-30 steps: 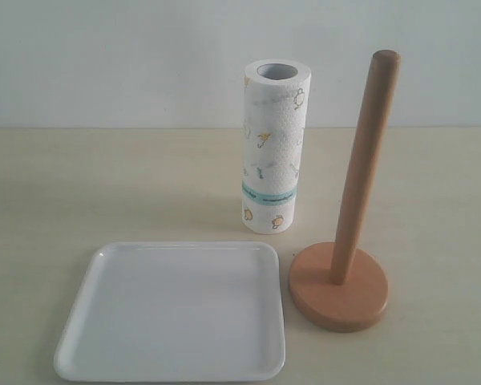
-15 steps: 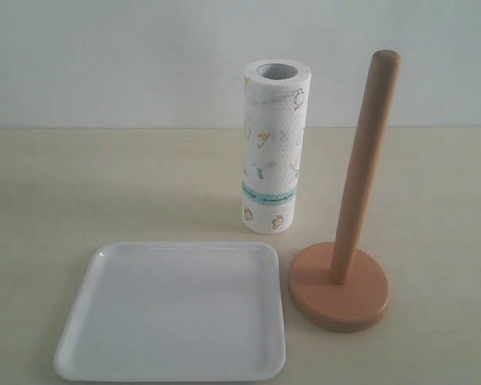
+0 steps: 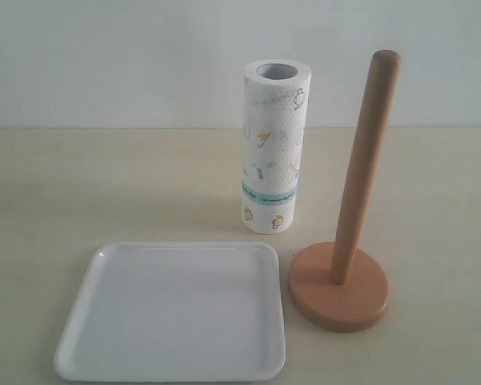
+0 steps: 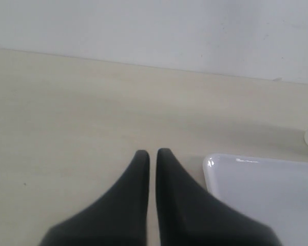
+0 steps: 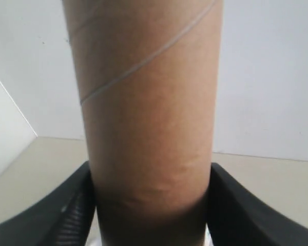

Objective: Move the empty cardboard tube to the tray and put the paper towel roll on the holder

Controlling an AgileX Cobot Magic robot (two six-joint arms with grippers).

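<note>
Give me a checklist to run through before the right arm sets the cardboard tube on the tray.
1. Grip: ok. The empty cardboard tube sits between both right fingers.
2. Landing spot: ok. Nothing lies in the tray.
3. Other arm: ok. The left fingers are shut, beside the tray's corner, not over it.
4. Tube's place over the tray: cannot tell. The exterior view shows neither arm.
5. Rod free: ok. The holder stands upright with nothing on it.
6. Roll steady: ok. The paper towel roll stands upright beyond the tray, apart from the holder.
</note>
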